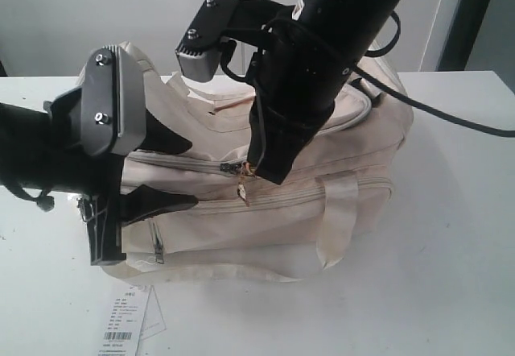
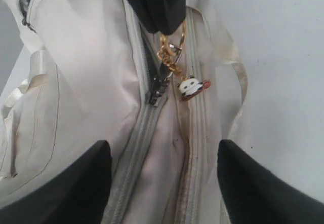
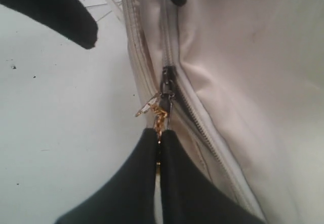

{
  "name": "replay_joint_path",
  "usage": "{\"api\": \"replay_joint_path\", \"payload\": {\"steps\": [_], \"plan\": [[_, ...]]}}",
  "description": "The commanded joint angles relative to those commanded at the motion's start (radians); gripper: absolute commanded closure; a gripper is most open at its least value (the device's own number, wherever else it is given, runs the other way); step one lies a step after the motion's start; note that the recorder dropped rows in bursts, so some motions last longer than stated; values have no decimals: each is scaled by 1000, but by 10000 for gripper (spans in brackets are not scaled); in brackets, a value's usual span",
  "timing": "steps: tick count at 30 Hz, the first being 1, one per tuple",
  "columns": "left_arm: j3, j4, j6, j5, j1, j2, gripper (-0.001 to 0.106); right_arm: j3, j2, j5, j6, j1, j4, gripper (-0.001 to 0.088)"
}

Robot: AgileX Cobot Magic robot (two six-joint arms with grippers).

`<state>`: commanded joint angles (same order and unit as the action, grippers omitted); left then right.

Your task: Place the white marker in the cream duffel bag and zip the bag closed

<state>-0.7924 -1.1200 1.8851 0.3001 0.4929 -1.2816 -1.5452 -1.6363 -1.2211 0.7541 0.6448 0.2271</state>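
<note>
The cream duffel bag [image 1: 354, 138] lies on the white table, its top zipper running left to right. My right gripper [image 3: 159, 135] is shut on the gold chain pull [image 3: 160, 116] hanging from the zipper slider [image 3: 167, 79]; a small charm [image 2: 191, 87] dangles beside it. From the slider toward my left gripper the zipper looks closed; on the slider's other side the teeth part. My left gripper [image 2: 164, 178] is open, its black fingers [image 2: 76, 183] straddling the bag's left end with the fabric between them. The white marker is out of view.
A white paper tag [image 1: 129, 324] with a barcode lies on the table in front of the bag's left end. One strap handle [image 1: 336, 219] hangs down the bag's front. The zipped front pocket [image 1: 158, 243] faces the camera. A black cable [image 1: 451, 114] trails right.
</note>
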Motion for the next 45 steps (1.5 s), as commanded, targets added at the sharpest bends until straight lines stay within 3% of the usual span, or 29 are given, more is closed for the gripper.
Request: {"api": "replay_joint_path", "payload": {"steps": [7,13,19,22,26,30,31,45], "plan": [[-15,-86,0,6,0,-3,433,0,0,0,0,0,0,868],[-15,-84,0,8,0,-3,654,0,0,0,0,0,0,868],[-12,-82,-7,11,0,-23,463,0,0,0,0,0,0,868],[-12,-82,-7,15,0,-34,481,0,0,0,0,0,0,868],[-12,-82,-7,-2,0,-38,624,0,0,0,-2,0,0,868],[-12,-82,-7,-1,0,-38,908,0,0,0,2,0,0,868],[-12,-82,-15,-1,0,-38,1054,0,0,0,2,0,0,868],[-12,-82,-62,-39,0,-21,1053,0,72,0,2,0,-53,868]]}}
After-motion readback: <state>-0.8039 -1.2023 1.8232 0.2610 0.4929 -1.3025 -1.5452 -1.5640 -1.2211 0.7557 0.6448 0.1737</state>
